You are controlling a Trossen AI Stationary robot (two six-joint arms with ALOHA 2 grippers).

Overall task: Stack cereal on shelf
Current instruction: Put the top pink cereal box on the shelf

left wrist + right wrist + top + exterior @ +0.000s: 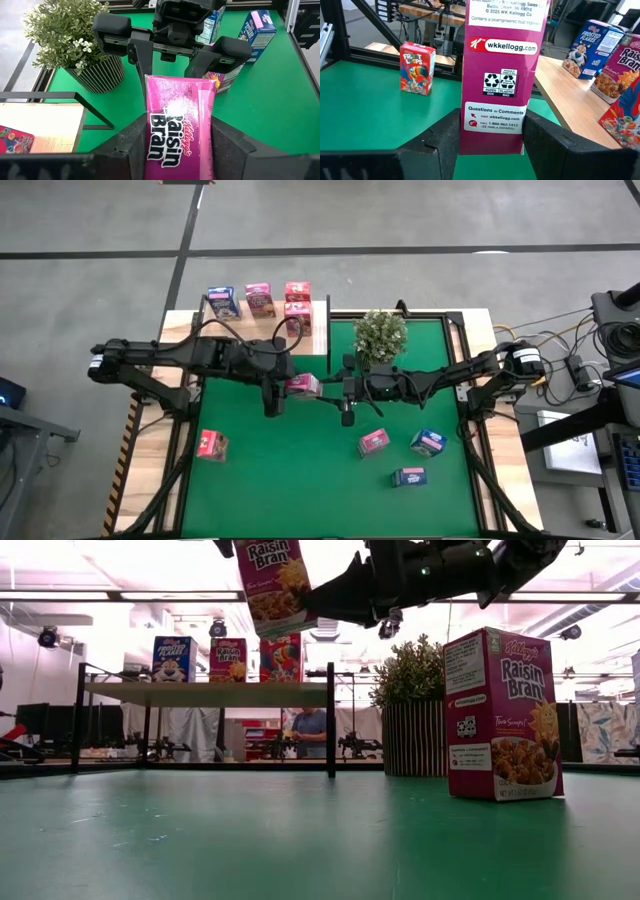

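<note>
You have a pink Raisin Bran box [302, 385] held in the air above the middle of the green mat [300, 480], just off the shelf's [225, 330] near edge. The left claw [177, 150] grips it from one side and the right claw [490, 145] from the other, fingers closed against its faces. Its side panel reads "wkkellogg.com" and "Questions or Comments". On the shelf stand a blue Frosted Flakes box [173, 658] and another Raisin Bran box [228, 659]. A potted plant [381, 334] sits beside the shelf.
</note>
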